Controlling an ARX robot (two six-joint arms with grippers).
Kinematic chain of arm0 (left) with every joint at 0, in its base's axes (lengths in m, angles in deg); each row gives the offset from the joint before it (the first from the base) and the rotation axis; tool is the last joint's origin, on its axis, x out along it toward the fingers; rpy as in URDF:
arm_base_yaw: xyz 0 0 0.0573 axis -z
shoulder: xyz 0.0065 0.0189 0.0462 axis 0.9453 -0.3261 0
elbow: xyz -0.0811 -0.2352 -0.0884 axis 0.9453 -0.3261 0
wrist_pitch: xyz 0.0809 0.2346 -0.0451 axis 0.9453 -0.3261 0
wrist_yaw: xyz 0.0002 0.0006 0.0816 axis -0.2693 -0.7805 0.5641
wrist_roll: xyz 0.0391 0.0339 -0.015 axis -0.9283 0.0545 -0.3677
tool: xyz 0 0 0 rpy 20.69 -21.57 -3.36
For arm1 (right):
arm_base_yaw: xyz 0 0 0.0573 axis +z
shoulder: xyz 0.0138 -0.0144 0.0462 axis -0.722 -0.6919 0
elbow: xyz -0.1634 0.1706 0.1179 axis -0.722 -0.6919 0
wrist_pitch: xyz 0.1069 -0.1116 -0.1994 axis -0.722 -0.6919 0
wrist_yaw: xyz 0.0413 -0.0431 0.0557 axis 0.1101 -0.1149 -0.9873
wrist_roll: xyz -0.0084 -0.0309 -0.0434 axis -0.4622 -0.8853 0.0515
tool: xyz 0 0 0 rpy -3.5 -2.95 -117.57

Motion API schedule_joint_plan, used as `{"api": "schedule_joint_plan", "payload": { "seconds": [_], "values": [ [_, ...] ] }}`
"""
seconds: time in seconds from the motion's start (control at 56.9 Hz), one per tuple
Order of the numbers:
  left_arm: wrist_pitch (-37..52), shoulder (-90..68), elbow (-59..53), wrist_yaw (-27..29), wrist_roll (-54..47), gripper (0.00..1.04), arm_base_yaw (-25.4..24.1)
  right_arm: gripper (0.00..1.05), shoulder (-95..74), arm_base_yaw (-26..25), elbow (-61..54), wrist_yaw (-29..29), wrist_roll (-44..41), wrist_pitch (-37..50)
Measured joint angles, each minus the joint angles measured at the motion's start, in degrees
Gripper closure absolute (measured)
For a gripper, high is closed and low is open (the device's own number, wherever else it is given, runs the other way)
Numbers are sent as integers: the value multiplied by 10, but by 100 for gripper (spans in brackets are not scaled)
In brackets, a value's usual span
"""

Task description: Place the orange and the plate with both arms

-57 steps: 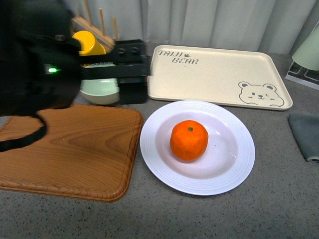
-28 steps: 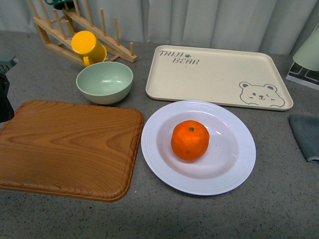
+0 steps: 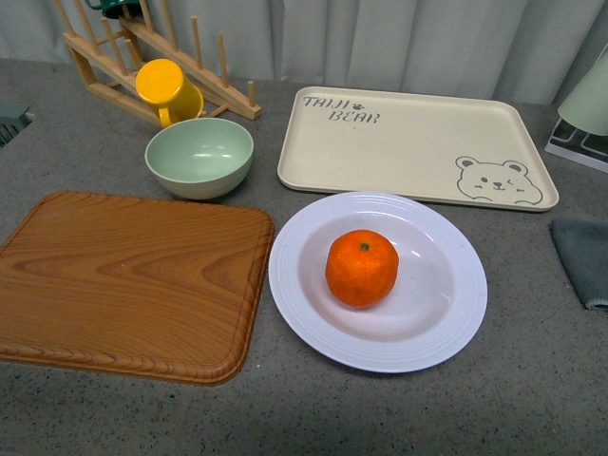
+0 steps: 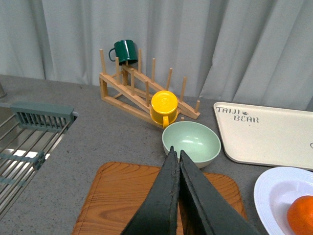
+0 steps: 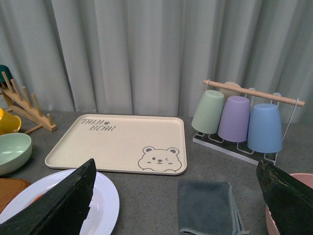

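The left gripper (image 4: pixel 177 152) ended in two long fingers (image 4: pixel 164 205) of matte charcoal-black material. Each was a flat-sided wedge that narrowed steadily to a thin, slightly rounded tip. Their surfaces looked dull and faintly grainy, catching only a soft grey sheen along the upper edges, and a fine dark seam ran between the inner faces. The right gripper (image 5: pixel 175 162) carried fingers (image 5: pixel 61 205) of the same black, matte make. In its own wrist view they showed as two broad triangular slabs with pointed tips, their faces plain and uniformly dark, their edges straight and slightly rough against the lighter background.
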Motion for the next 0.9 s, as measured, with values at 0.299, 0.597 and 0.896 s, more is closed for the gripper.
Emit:
{"api": "schedule_joint_plan", "payload": {
  "seconds": [0.299,0.597,0.896],
  "values": [
    [-128,144,-2,-79,-3,101,-83,9,0,0,0,0,0,0],
    [-234,255,-2,-86,-3,101,-88,9,0,0,0,0,0,0],
    [-298,320,-2,-86,-3,101,-88,9,0,0,0,0,0,0]
  ]
}}
